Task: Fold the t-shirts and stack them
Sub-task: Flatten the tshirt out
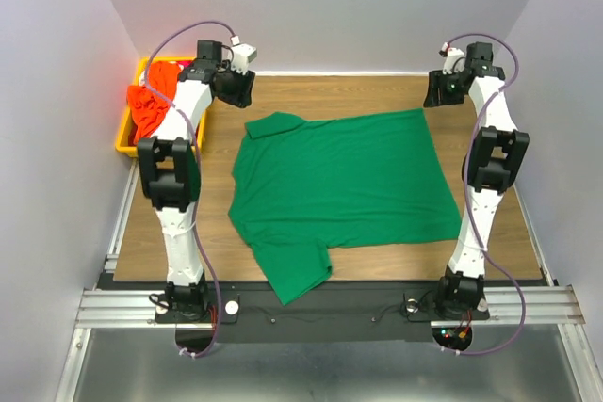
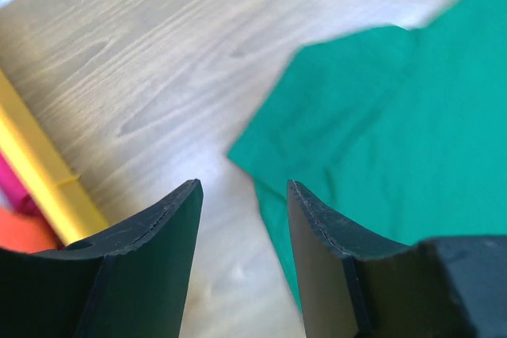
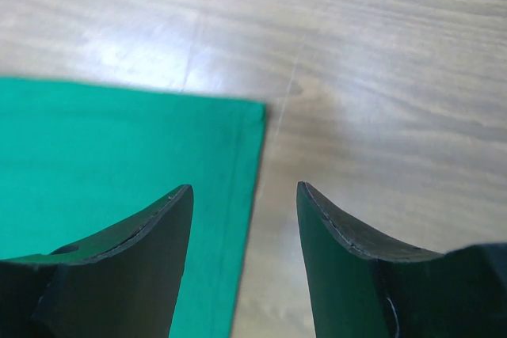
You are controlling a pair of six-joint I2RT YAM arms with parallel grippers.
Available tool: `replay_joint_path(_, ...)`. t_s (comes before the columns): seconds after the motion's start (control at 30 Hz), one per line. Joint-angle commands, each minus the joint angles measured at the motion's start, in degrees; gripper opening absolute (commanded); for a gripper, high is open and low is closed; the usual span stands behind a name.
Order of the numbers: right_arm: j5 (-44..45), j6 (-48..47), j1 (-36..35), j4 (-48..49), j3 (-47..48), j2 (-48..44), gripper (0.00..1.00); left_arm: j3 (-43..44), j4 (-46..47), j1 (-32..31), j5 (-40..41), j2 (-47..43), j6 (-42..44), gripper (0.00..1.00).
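The dark green t-shirt (image 1: 341,181) lies spread flat on the wooden table, one sleeve at the far left and one at the near edge. My left gripper (image 1: 237,89) hangs open and empty above the far left sleeve (image 2: 356,100). My right gripper (image 1: 440,91) hangs open and empty above the shirt's far right corner (image 3: 238,128). The orange t-shirt (image 1: 149,105) and the red-pink t-shirt (image 1: 188,67) lie in the yellow bin (image 1: 125,143) at the far left; the bin rim (image 2: 47,187) and both shirts show at the left wrist view's edge.
Bare wooden table (image 1: 377,91) surrounds the green shirt. The near sleeve (image 1: 300,280) reaches over the table's front edge onto the black rail. Grey walls close in on the left, right and back.
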State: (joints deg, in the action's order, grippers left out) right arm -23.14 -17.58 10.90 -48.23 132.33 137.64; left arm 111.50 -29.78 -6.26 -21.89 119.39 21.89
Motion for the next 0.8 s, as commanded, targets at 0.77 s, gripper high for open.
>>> replay_joint_path(0.77,-0.86,8.71,-2.28,19.84,-1.81,10.98,0.5,8.29,4.91,0.9,5.81,16.22,-10.99,0.59)
